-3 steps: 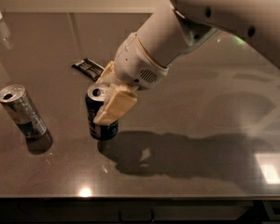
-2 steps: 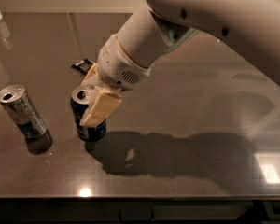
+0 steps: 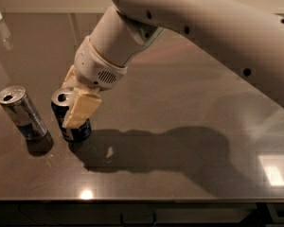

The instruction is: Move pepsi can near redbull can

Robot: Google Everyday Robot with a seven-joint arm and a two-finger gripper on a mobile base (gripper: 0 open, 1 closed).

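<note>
Currently: short dark blue pepsi can (image 3: 79, 129), silver-topped, is pinched by the cream two-finger gripper (image 3: 75, 104), just beside the tall slim silver redbull can (image 3: 22, 112) on the dark glossy table (image 3: 189, 108). Apparently upright. It is best lowered level, without nudging the neighbour.

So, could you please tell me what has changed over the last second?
The gripper, shut on the pepsi can, has carried it leftward over the table, closing most of the gap to the redbull can. The redbull can has stayed where it was.
</note>
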